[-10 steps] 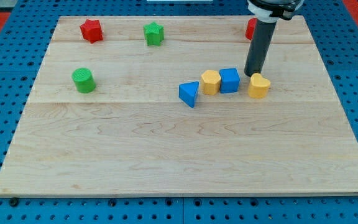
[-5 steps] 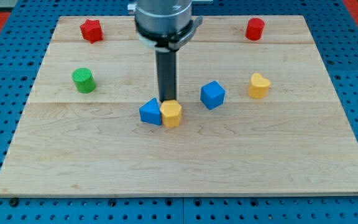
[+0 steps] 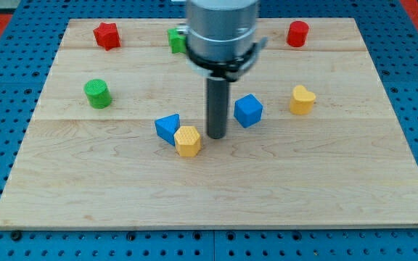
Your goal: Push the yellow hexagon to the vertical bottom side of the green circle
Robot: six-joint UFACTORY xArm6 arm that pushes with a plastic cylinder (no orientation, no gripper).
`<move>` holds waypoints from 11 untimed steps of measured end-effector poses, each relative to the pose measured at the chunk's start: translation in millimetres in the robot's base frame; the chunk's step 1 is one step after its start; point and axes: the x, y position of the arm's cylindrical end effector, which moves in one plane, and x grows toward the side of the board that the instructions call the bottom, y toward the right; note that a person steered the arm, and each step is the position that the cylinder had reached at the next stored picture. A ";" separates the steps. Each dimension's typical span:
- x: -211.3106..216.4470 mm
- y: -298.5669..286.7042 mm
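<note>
yellow hexagon (image 3: pixel 187 141) touching blue triangle (image 3: pixel 168 127), my tip (image 3: pixel 215 135) just right, no jaws visible

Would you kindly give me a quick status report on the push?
My tip just right of the yellow hexagon, apart. Green circle far at view's left. Blue triangle touching the hexagon's upper left, toward the circle.

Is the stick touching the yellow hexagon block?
No. My tip is just right of the yellow hexagon, with bare wood showing between them.
</note>
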 end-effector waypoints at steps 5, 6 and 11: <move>81.6 -98.6; 101.3 -82.7; 91.1 -108.1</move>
